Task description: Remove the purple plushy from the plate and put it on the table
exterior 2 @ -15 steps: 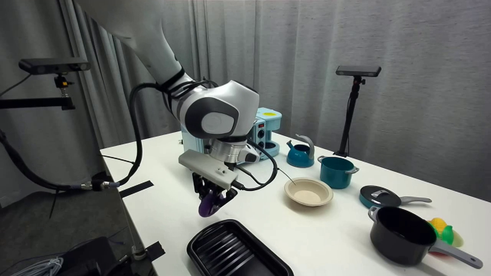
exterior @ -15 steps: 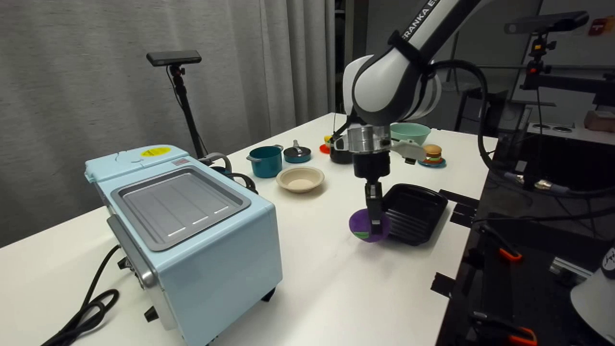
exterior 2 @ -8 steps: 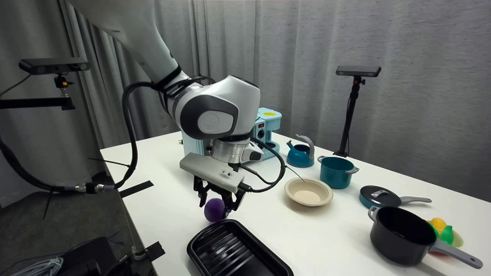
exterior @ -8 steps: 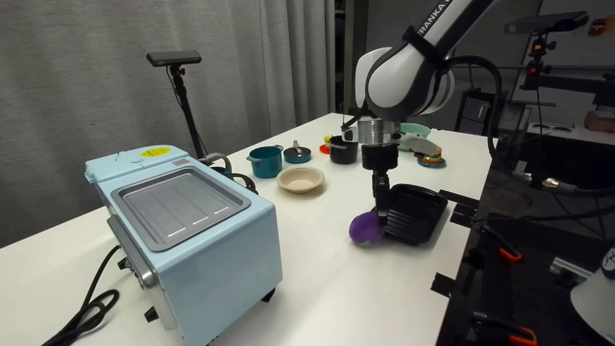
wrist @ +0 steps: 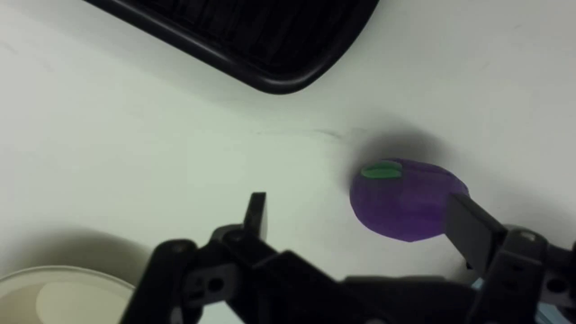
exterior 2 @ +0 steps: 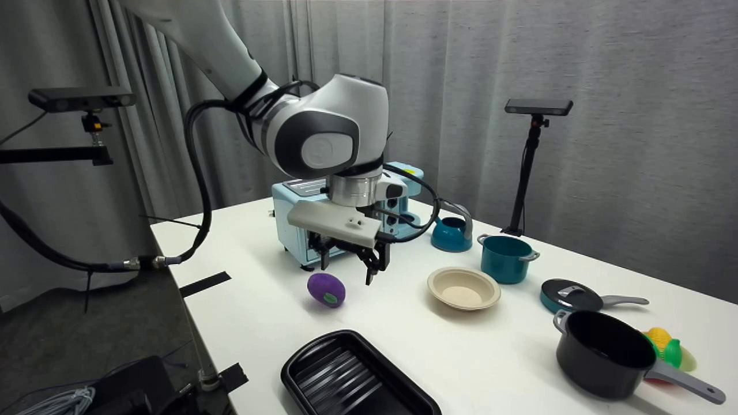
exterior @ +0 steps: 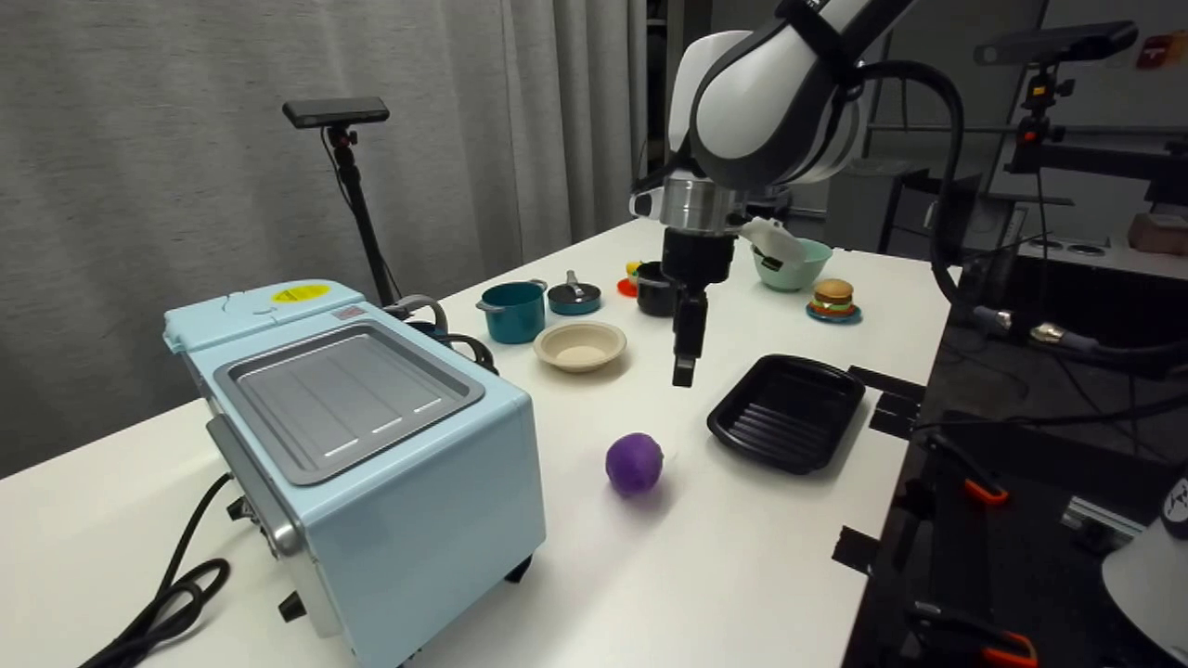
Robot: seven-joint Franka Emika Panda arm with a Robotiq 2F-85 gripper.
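The purple plushy (exterior: 634,463), dark purple with a small green patch, lies on the white table (exterior: 650,575) between the oven and the black tray. In both exterior views my gripper (exterior 2: 347,274) is raised above the table, apart from the plushy (exterior 2: 326,289). Seen from the wrist, the fingers (wrist: 256,213) stand wide apart with nothing held. One of them overlaps the plushy (wrist: 405,207) in that view only because it is nearer the camera. The beige plate (exterior 2: 464,289) stands on the table with nothing in it; part of the plate (wrist: 83,299) shows at the wrist view's lower left corner.
A black ridged tray (exterior: 789,413) sits near the table edge. The light blue oven (exterior: 427,520) takes up the opposite side. Behind the plate are a teal pot (exterior 2: 507,259) and a lidded pan (exterior 2: 571,295). A black pot (exterior 2: 602,354) and burger toy (exterior: 832,297) stand farther off.
A second ago my gripper was shut on the plushy beside the tray. The jaws opened, the plushy came to rest on the table nearer the oven, and the gripper rose away.
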